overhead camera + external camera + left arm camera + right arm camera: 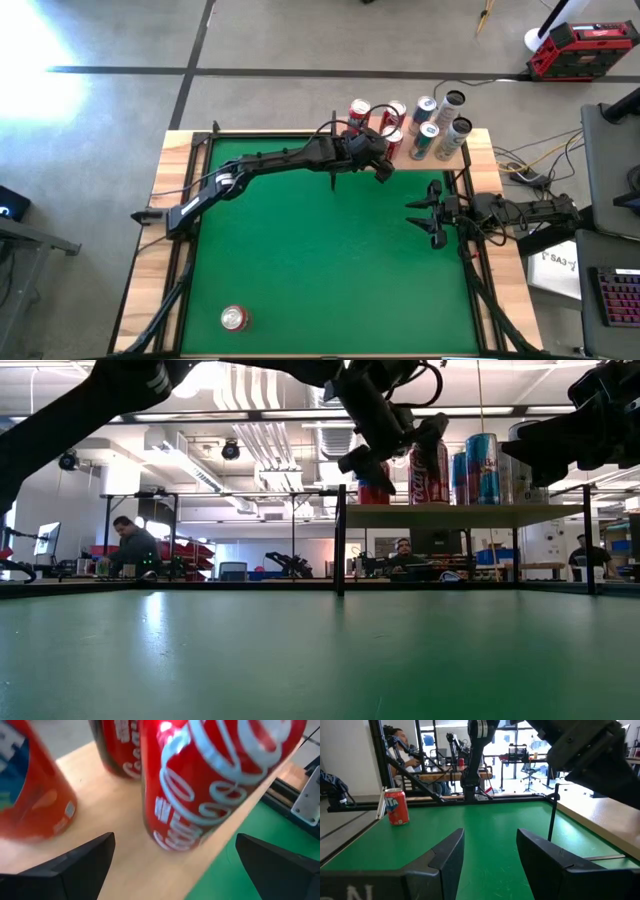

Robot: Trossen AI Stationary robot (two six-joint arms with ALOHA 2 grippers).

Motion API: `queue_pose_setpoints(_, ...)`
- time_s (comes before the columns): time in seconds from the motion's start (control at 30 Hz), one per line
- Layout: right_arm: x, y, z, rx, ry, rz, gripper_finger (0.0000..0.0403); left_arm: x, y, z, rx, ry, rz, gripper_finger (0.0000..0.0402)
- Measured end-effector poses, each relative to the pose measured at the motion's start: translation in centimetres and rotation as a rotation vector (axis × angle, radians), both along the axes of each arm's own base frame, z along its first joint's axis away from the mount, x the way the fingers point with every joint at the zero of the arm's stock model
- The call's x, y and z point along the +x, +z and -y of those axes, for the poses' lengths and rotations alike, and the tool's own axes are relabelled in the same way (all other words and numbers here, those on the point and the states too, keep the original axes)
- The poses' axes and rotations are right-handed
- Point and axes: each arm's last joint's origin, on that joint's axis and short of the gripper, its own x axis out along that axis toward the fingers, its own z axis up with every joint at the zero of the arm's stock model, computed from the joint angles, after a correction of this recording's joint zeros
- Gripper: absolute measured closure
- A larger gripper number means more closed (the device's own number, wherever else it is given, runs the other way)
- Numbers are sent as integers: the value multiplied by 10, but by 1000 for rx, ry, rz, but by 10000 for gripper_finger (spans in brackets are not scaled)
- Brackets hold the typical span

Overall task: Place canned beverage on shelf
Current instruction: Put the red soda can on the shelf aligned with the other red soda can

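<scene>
The left gripper (383, 170), jaws spread wide and holding nothing, has the upright red cola can (210, 780) standing free between its fingers on the small light-wood shelf (120, 865), straight ahead; retreat runs backward along the fingers.

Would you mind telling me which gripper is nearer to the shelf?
Left. The left gripper hangs open at the shelf edge, beside the cola can. The right gripper waits half open over the green mat, farther from it.
</scene>
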Motion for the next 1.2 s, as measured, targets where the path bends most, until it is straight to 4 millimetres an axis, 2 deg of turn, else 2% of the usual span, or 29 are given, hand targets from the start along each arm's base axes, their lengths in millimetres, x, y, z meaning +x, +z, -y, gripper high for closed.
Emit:
queue_pose_setpoints(0.2,0,0,0,0,0,0,229,-14,13,12,-73,43,-34,4)
queue_pose_setpoints(0.33,0,0,0,0,0,0,229,-32,25,24,-152,101,-88,13)
queue_pose_setpoints(0.67,0,0,0,0,0,0,229,-98,49,65,-420,529,-255,50)
queue_pose_setpoints(0.77,0,0,0,0,0,0,229,-105,53,79,-467,615,-205,62)
queue_pose_setpoints(0.9,0,0,0,0,1,0,229,-124,59,91,-453,668,-179,80)
queue_pose_setpoints(1.07,0,0,0,0,0,-2,229,-166,57,95,-410,714,-232,101)
queue_pose_setpoints(1.2,0,0,0,0,0,-1,229,-209,43,96,-359,758,-296,107)
